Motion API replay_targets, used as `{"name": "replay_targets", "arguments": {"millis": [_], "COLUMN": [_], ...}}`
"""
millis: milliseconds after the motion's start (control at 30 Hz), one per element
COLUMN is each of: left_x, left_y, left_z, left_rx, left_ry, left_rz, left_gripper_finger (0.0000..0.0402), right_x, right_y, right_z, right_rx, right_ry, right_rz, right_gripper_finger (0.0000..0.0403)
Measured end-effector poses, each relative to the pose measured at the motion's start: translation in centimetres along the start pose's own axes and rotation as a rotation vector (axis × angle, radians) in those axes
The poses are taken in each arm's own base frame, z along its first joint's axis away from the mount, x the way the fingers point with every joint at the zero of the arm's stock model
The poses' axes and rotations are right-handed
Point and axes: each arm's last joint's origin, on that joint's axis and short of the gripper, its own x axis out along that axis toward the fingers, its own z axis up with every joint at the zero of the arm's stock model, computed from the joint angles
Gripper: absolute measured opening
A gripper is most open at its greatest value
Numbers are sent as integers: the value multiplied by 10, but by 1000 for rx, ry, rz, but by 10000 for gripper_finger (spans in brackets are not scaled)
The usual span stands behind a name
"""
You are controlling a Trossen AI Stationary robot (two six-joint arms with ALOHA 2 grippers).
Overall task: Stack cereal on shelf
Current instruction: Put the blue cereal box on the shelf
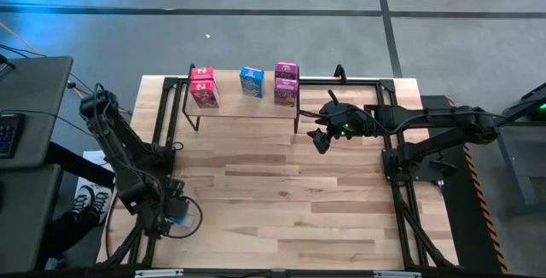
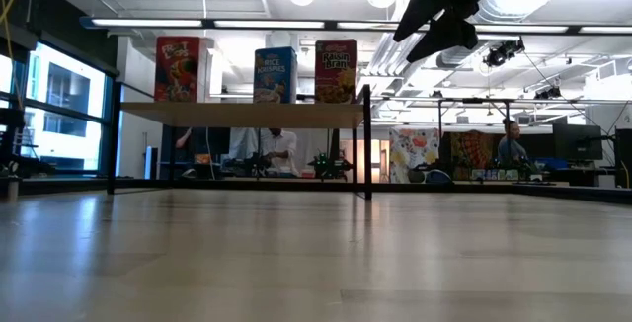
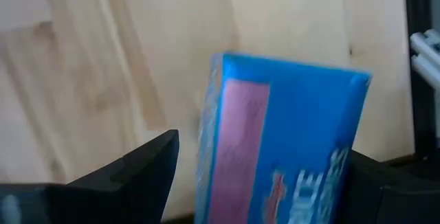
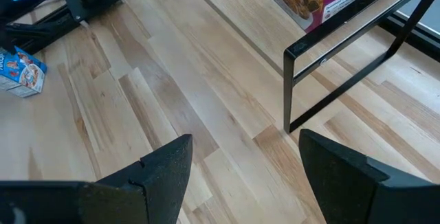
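The shelf (image 1: 243, 101) stands at the table's far edge. On it stand five upright cereal boxes: two pink ones, one (image 1: 203, 86) behind the other, at its left end, a blue one (image 1: 251, 80) in the middle and two magenta ones, one (image 1: 286, 83) behind the other, at its right end. The front three also show in the low view (image 2: 178, 68). Another blue box (image 1: 182, 219) lies flat on the table at the near left. My left gripper (image 1: 174, 208) is over it, open, a finger on either side of the box (image 3: 289, 141). My right gripper (image 1: 320, 139) is open and empty, in the air off the shelf's right end.
Black frame rails (image 1: 401, 184) run along the table's left and right edges. The shelf's black leg (image 4: 289, 90) stands close ahead of my right gripper (image 4: 244, 148). Bare planks (image 1: 281, 184) fill the table's middle. People sit in the room behind (image 2: 281, 149).
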Motion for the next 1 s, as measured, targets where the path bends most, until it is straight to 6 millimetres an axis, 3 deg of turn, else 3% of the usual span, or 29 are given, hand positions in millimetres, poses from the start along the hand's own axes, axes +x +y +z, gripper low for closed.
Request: {"name": "replay_targets", "arguments": {"millis": [267,700,867,1000], "left_x": [9,8,-7,-32], "left_y": [0,-1,-3,2], "left_z": [0,0,9,23], "left_rx": [-3,-4,-47,-99], "left_ry": [-36,-38,-51,-112], "left_rz": [-20,-25,-103,-192], "left_gripper_finger": [273,166,152,151], "right_x": [0,0,0,0], "right_y": [0,0,0,0], "right_z": [0,0,0,0], "right_rx": [0,0,0,0], "right_ry": [1,1,1,1], "right_rz": [1,1,1,1], "right_gripper_finger": [262,262,262,262]}}
